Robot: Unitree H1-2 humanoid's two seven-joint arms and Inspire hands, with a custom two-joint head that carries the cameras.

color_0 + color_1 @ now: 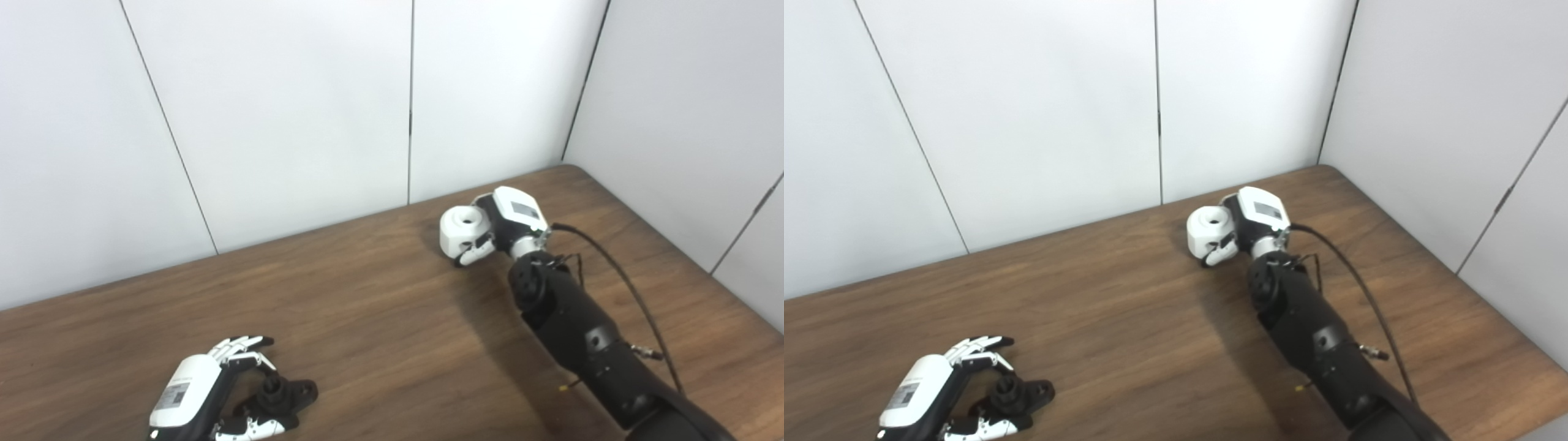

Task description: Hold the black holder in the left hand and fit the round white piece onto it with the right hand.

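left eye view: the left hand point(202, 392) cups the black holder point(283, 392) on the wooden table point(380, 318), fingers curled but loose, steadying it.

right eye view: far off, the right hand point(1240, 229) wraps the round white piece point(1208, 229), ready to carry it over.

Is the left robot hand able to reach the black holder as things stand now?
Probably yes. The left robot hand lies on the table with its fingers curved around the black holder, and nothing stands between them.
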